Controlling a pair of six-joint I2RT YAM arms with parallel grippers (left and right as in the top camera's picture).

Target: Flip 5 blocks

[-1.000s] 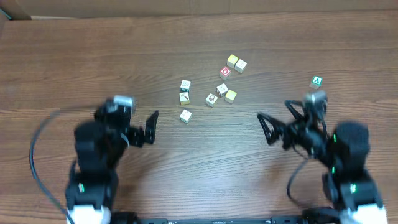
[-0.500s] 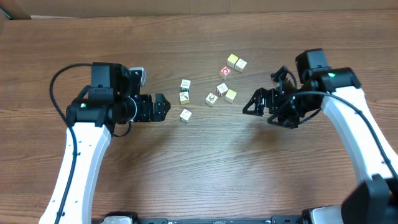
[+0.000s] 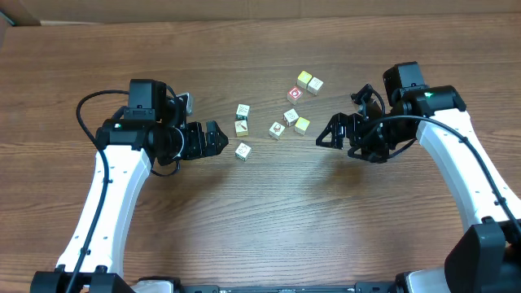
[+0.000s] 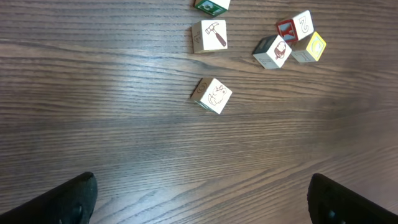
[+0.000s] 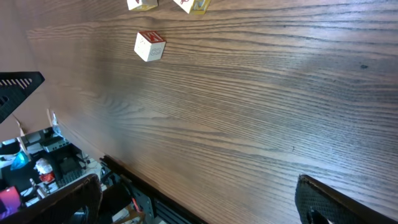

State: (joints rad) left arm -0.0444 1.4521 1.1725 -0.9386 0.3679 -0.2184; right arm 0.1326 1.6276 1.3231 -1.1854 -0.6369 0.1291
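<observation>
L arm [image 3: 114,187] reaches fwd from the near-left edge, white link angled up the bench [image 3: 269,220], wrist bent so the L hand [image 3: 221,140] points mostly down. Its fingers [image 4: 71,196] stand wide apart w/ nothing btwn them. R arm [image 3: 456,155] is the mirror of it. It arcs in from the near-right corner w/ the R hand [image 3: 327,133] aimed mostly down at the bench, fingers [image 5: 339,199] also spread wide and empty.

The picture blocks [image 3: 291,116] lie loose on the bench btwn the two hands, none touched.
- Closest to the L hand is a tilted block [image 4: 212,95] w/ a brown line drawing on top, near the fingertips but apart.
- Beyond it is the hammer block [image 4: 209,35], w/ a green-faced block [image 4: 211,5] close behind.
- Nearer the R hand is a brown-picture block [image 4: 272,51].
- Next to that is a red-sided block [image 4: 295,26] w/ a curly mark on top, "S" or "2", can't tell which. The letter on its red face is too small to read.

A yellow-topped cube [image 4: 313,47] sits against the red-sided block. Further back are a red-faced cube [image 3: 295,94] and a yellow-topped and a white-topped cube.
</observation>
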